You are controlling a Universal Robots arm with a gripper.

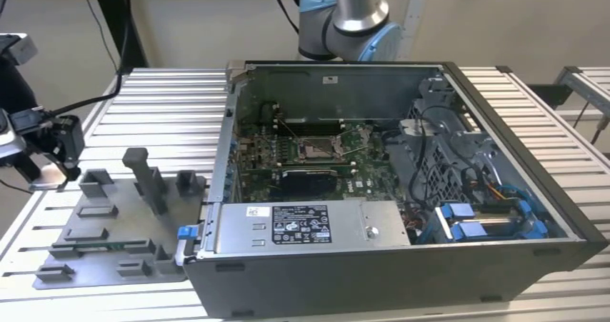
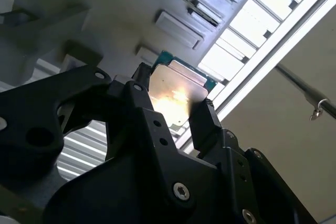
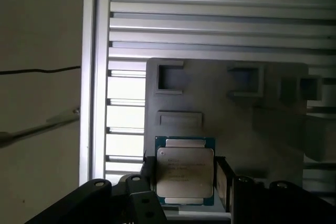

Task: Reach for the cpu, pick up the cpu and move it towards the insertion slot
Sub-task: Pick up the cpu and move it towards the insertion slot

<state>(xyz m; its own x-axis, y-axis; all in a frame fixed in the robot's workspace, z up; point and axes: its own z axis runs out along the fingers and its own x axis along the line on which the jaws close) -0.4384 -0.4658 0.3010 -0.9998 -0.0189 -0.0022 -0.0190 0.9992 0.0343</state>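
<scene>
The cpu [image 3: 185,174], a flat square chip with a silvery top and a green rim, sits between my gripper's [image 3: 185,182] two black fingers, which are shut on its opposite edges. In the second wrist view the cpu [image 2: 176,92] glints between the same fingers of the gripper [image 2: 173,103], with the grey tray behind it. In the exterior view my gripper [image 1: 59,151] hangs over the far left corner of the grey tray [image 1: 105,243]. The insertion slot [image 1: 319,149], a silver square frame on the green board, lies inside the open computer case, well to the exterior view's right of the gripper.
The computer case [image 1: 401,265] stands with tall metal walls around the board; its left wall [image 1: 221,158] lies between tray and slot. Grey upright blocks [image 1: 148,179] rise from the tray. The ribbed metal table [image 1: 162,115] ends close to the gripper, with cables there.
</scene>
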